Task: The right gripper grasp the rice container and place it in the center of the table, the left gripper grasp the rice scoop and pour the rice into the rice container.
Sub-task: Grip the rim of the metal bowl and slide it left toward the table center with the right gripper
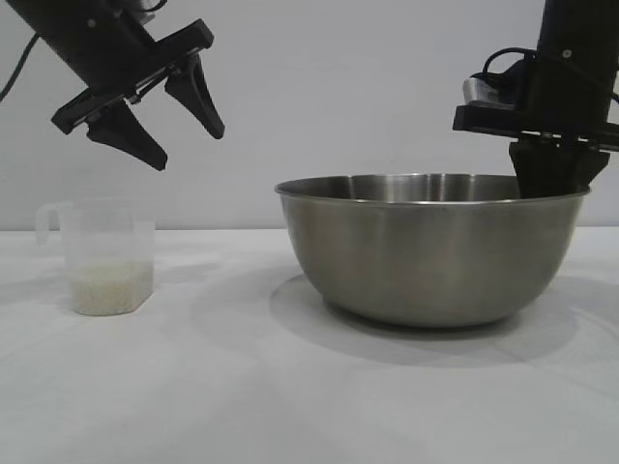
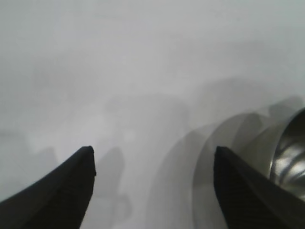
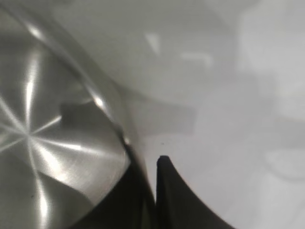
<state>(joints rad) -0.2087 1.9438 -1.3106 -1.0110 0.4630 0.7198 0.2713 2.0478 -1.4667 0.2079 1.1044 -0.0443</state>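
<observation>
The right gripper (image 1: 549,184) is set point-down at the far right edge of the rice container (image 1: 432,249). In the right wrist view its two black, claw-like fingers (image 3: 174,191) are seen pinched together on the thin rolled rim, one inside and one outside the wall. The container is a large round bowl of brushed steel, resting on the matte white table (image 1: 290,406), right of centre. Well apart to the left stands the rice scoop (image 1: 102,256), a small tapered cup of clear plastic with a loop handle, a low heap of off-white rice (image 1: 111,288) in its bottom. Above the scoop the left gripper (image 1: 179,130) is held tilted, its pointed fingers spread wide, nothing between them.
</observation>
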